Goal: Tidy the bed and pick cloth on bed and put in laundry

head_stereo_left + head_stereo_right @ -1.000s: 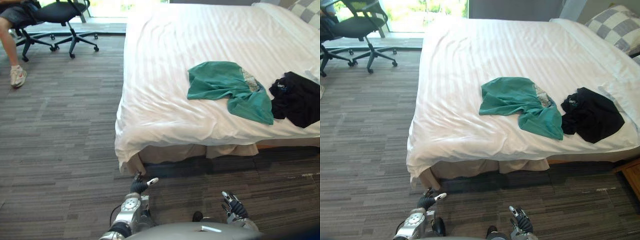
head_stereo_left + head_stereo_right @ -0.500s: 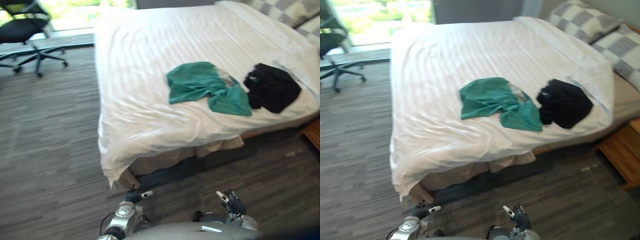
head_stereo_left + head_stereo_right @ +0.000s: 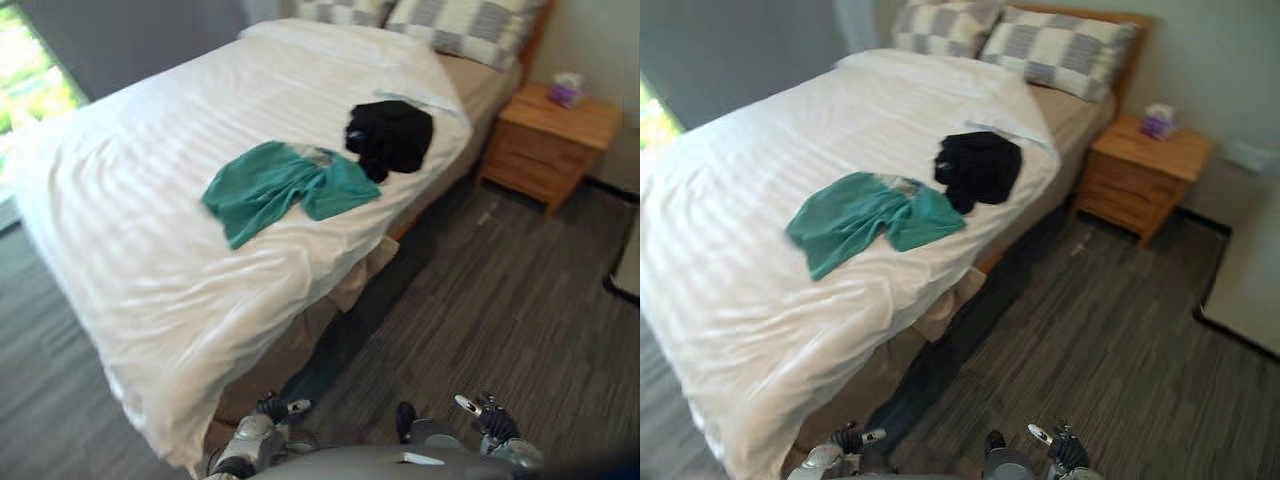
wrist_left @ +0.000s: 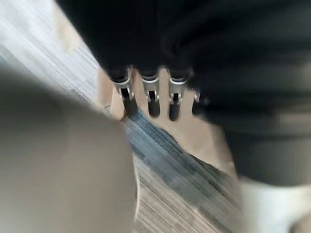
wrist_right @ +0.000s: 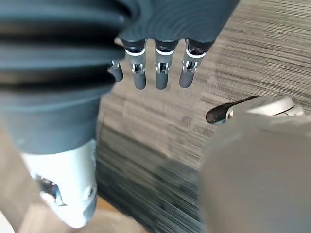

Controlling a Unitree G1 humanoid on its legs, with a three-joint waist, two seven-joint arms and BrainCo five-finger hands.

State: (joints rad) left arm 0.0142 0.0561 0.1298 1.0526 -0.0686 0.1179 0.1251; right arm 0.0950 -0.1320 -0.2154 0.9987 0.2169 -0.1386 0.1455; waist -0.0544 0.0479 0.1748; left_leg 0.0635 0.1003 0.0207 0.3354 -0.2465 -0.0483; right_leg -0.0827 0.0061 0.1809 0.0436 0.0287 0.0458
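Left eye view: green cloth [image 3: 285, 190] and black cloth [image 3: 390, 135] lie just beside each other on the bed [image 3: 130, 260], near its side edge; left hand [image 3: 272, 408] low by the bed's corner. Left wrist view: its fingers straight, holding nothing. Right wrist view: right hand [image 5: 160, 73] with fingers straight, empty, off the bed.

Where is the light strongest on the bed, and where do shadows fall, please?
Left eye view: daylight from the window glares off the bed cover nearest it. Right eye view: a dark shadow lies on the floor along the bed's side.
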